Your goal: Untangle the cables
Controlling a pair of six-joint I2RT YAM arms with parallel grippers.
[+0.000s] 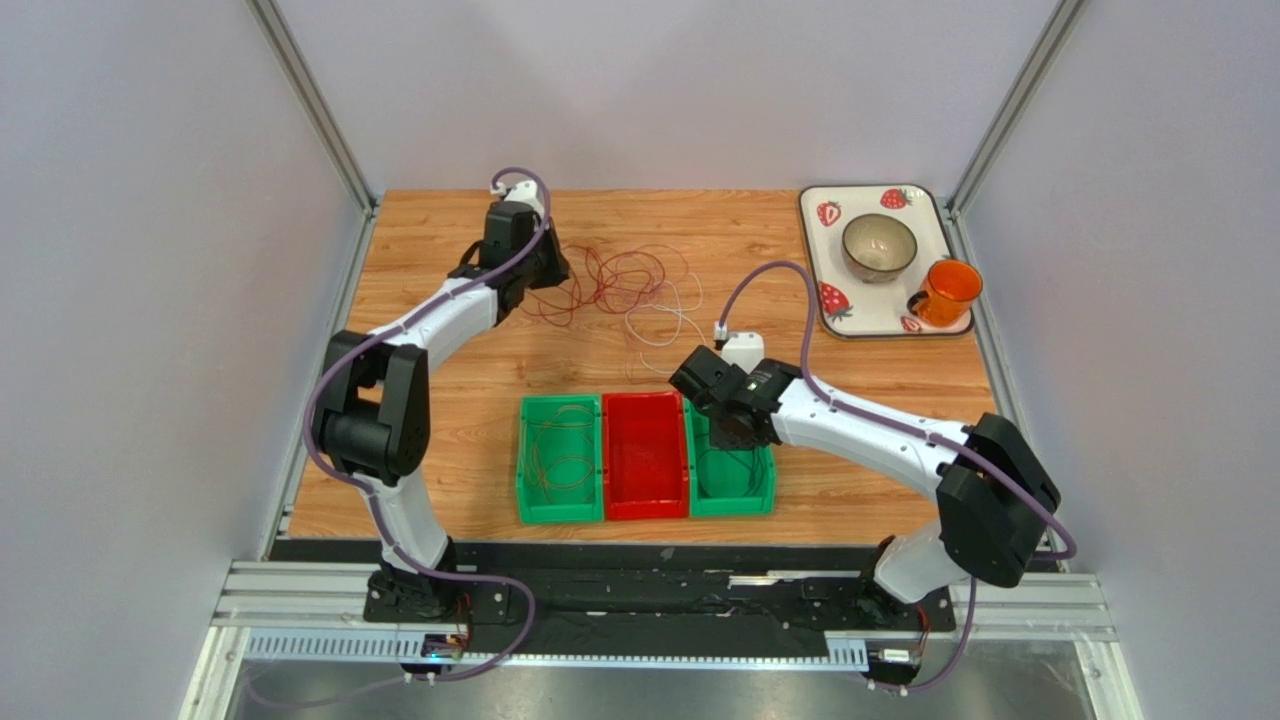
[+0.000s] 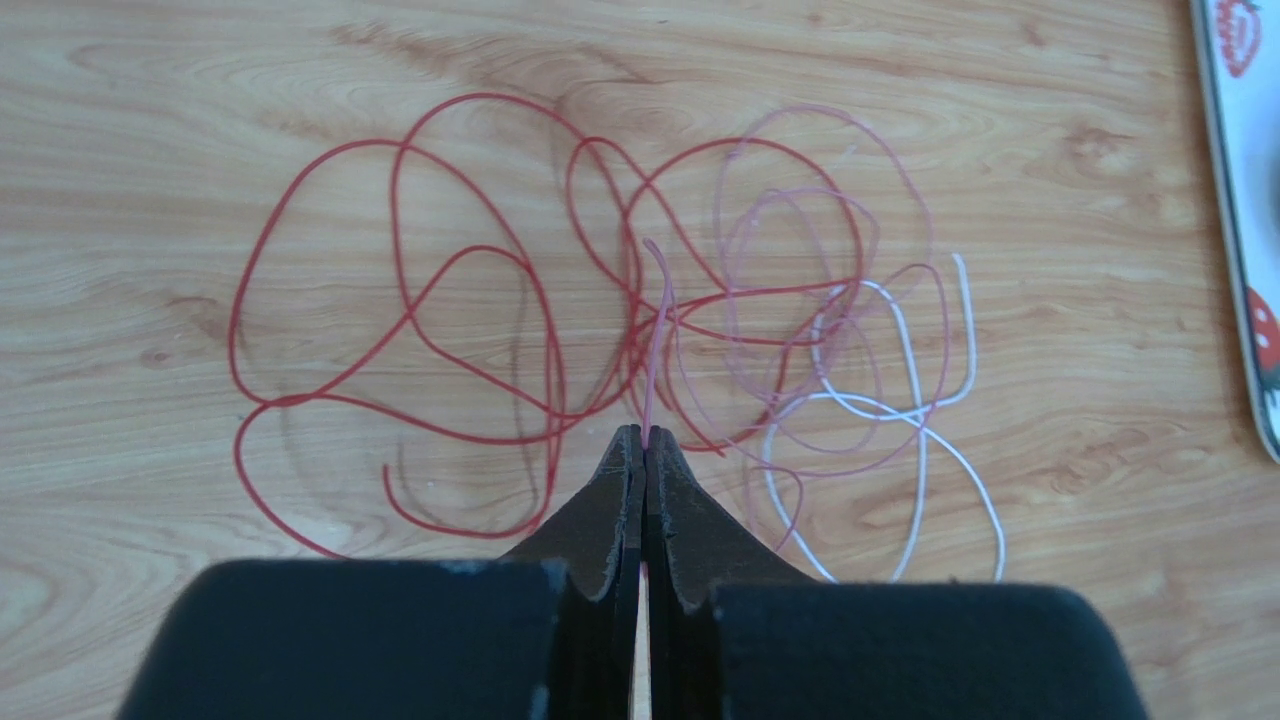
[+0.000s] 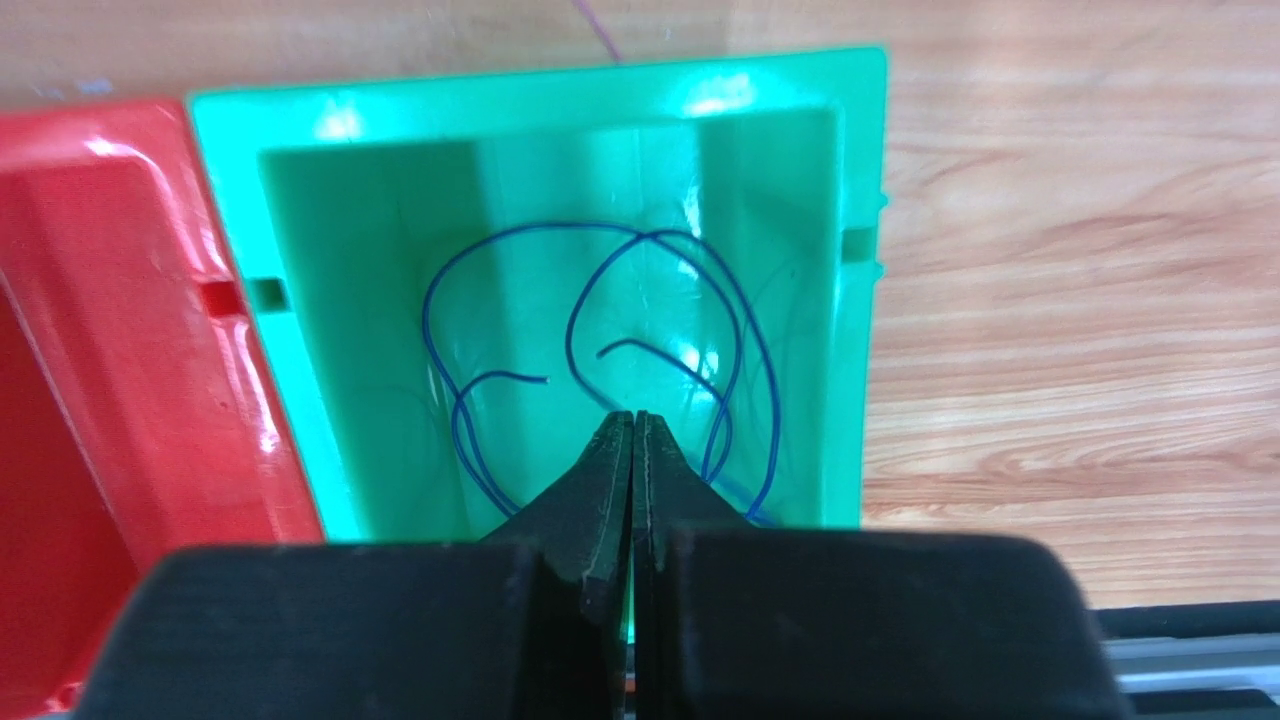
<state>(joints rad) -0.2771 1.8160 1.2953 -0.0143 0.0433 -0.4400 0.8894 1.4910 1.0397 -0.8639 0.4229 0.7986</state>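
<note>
Pincers on both arms are closed. The left pincer (image 2: 646, 438) has its jaws shut on a pink cable (image 2: 655, 375), a thin strand that runs out of the tips into the tangle of cables (image 1: 619, 285). That tangle lies on the tabletop (image 1: 451, 450) beyond the red bin (image 1: 646, 458), a little to its left. In the left wrist view the tangle is a spread of red cable (image 2: 481, 96) loops, with paler pink loops crossing them and a white cable (image 2: 969, 330) at the edge. The strands overlap one another at many points.

The right pincer (image 3: 634, 417) hangs over the green bin (image 3: 526, 83) that touches the right side of the red bin. Its jaws are pressed together and nothing shows between them. A blue cable (image 3: 744, 353) lies coiled on the floor of that bin under the tips.

Touching the left side of the red bin is a second green bin (image 1: 529, 465) with a brown-orange cable (image 1: 565, 447) coiled in it.

Well beyond the red bin and to its right, a strawberry-patterned tray (image 1: 819, 210) carries a bowl (image 1: 879, 245) and an orange cup (image 1: 947, 290).
</note>
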